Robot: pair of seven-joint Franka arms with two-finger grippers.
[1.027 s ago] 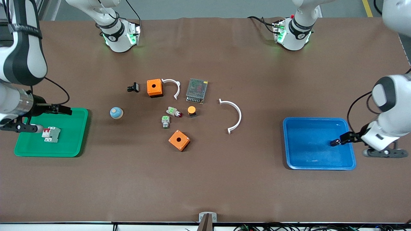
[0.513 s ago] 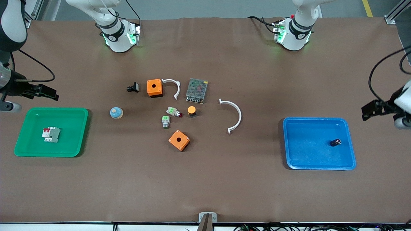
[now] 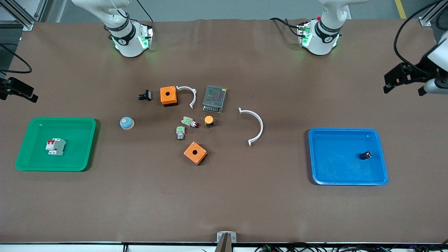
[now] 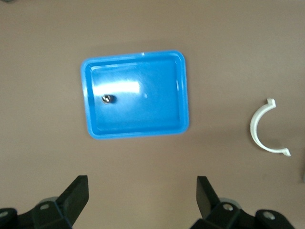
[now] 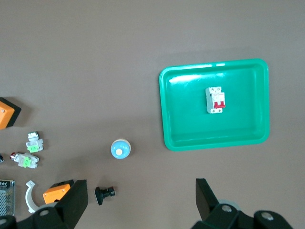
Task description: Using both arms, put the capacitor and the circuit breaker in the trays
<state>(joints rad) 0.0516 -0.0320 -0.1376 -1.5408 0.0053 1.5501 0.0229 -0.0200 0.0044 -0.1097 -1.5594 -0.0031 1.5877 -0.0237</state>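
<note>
Front view is showing both task pieces already sitting in their trays. The capacitor [image 3: 365,155] is lying in the blue tray [image 3: 336,180], close to the tray wall at the left arm's end of the surface, on its side as far as I can tell. The circuit breaker [image 3: 55,146] is lying flat in the green tray [image 3: 75,166], roughly in the middle of it, red levers facing up.

The left tool [image 3: 395,79] is hanging up in the air over bare brown surface [image 3: 245,203], up-table from the blue tray and well apart from it. The left wrist view is showing its two fingers [image 4: 74,198] standing wide apart with nothing between them, the blue tray with the capacitor [image 4: 108,99] inside, and a big white curved clip [image 4: 267,129] off to one side.

The right tool [image 3: 21,91] is hovering at the edge of the surface, up-table from the green tray and not touching it. In the right wrist view its fingers [image 5: 71,202] are also spread wide and carrying nothing, with the circuit breaker [image 5: 215,99] sitting in the green tray below.

Everything else is clustering well apart from the green tray, toward the middle: two orange boxes [image 3: 168,96], a grey mesh-topped unit [image 3: 214,98], a blue-capped button [image 3: 126,123], small grey parts with green tops [image 3: 180,132], and a black clip-like part [image 3: 145,95].
</note>
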